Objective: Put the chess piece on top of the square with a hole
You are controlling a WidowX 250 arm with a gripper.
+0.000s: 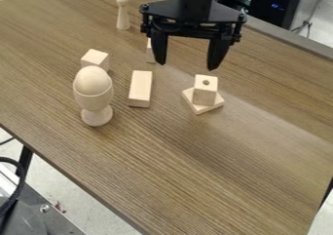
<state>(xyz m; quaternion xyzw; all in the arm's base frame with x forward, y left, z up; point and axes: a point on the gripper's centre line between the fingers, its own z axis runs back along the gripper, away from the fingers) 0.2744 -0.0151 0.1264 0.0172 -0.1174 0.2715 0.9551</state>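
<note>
"Where was the chess piece (123,14)?"

"It stood upright toward the far side of the desk (228,166), well apart from the cube with a hole (205,93)."

"And the gripper (187,66)?"

"It hung over the desk, between those two in the view, its jaws spread wide with nothing pinched."

"How did the cube lie?"

"Hole up, on a flat square slab (189,96) turned at an angle to it, so the corners stuck out."

"What else was there?"

"An oblong block (139,90), a wooden egg (92,79) upright in an egg cup (96,101), a plain cube (95,58) just behind them, and another block (151,53), partly hidden by one jaw."
</note>
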